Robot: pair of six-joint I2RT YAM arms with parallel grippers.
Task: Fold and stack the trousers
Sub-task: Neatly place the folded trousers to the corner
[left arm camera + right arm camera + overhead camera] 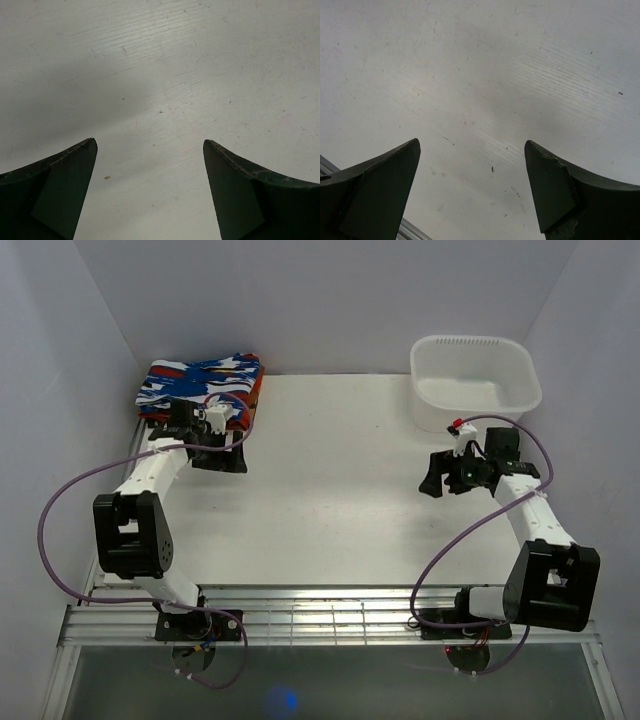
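- Trousers [200, 378] lie folded in a flat bundle at the far left corner of the table [340, 500], close against the left wall. The print is blue and white with small red and dark marks.
- Orange-red cloth [257, 390] shows as a strip along the right edge of that bundle. I cannot tell from above whether it lies under the trousers.
- Left gripper [221, 458] sits just beside the near right corner of the bundle, over bare table. The left arm's wrist overlaps the bundle's near edge in the top view.
- From the left wrist, the left gripper [149, 143] has its dark fingers [50, 192] spread wide. Nothing lies between them but scuffed white tabletop.
- Right gripper [432, 478] hangs over the right side of the table, well apart from the trousers, pointing toward the middle.
- From the right wrist, the right gripper [472, 143] is likewise spread wide and holds nothing. Speckled tabletop fills the gap, and a metal rail [330, 167] shows at the lower left.
- White tub [440, 412] stands at the far right corner, just behind the right arm.
- Small red part [457, 425] sits on the right wrist. Any marking on it is too small to read.
- Purple cables [45, 530] loop from each arm down to the bases.
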